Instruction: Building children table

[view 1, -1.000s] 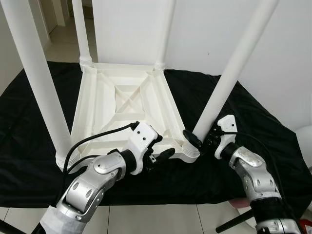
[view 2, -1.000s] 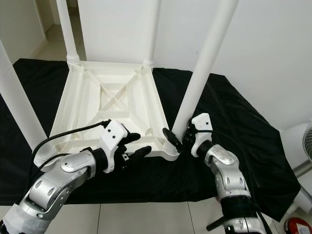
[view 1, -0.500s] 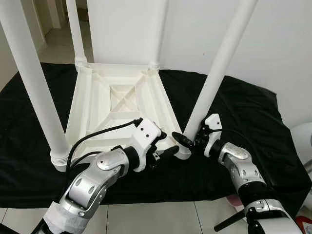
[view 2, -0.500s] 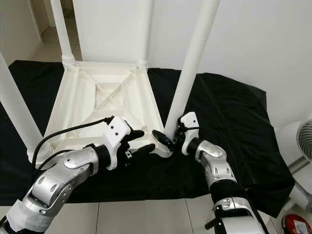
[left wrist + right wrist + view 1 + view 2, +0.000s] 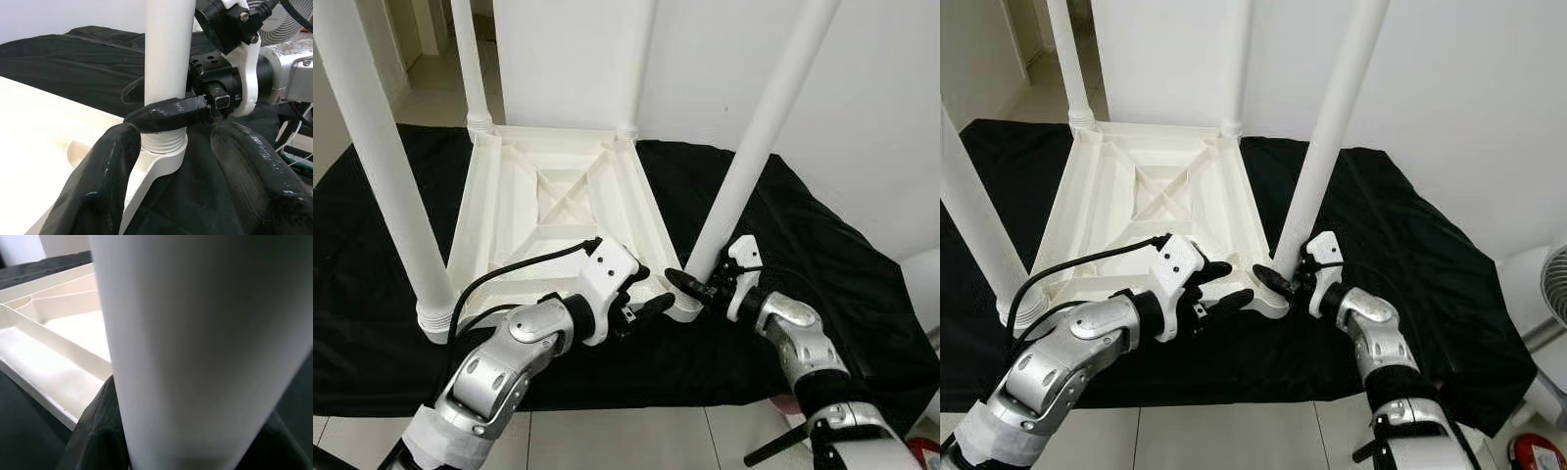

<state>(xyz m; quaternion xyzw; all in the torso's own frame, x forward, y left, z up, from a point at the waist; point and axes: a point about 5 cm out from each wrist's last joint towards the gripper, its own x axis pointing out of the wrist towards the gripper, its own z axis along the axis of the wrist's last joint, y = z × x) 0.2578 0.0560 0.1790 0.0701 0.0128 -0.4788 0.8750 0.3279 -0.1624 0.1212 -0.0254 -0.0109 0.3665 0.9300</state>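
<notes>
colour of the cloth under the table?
Black cloth, plain, no pattern; clearest in the left eye view.

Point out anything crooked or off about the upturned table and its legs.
The near right white tubular leg stands about as straight as the other legs on the upturned white plastic tabletop. The right gripper clasps that leg's base at its threaded corner socket; the left gripper sits open beside it.
</notes>
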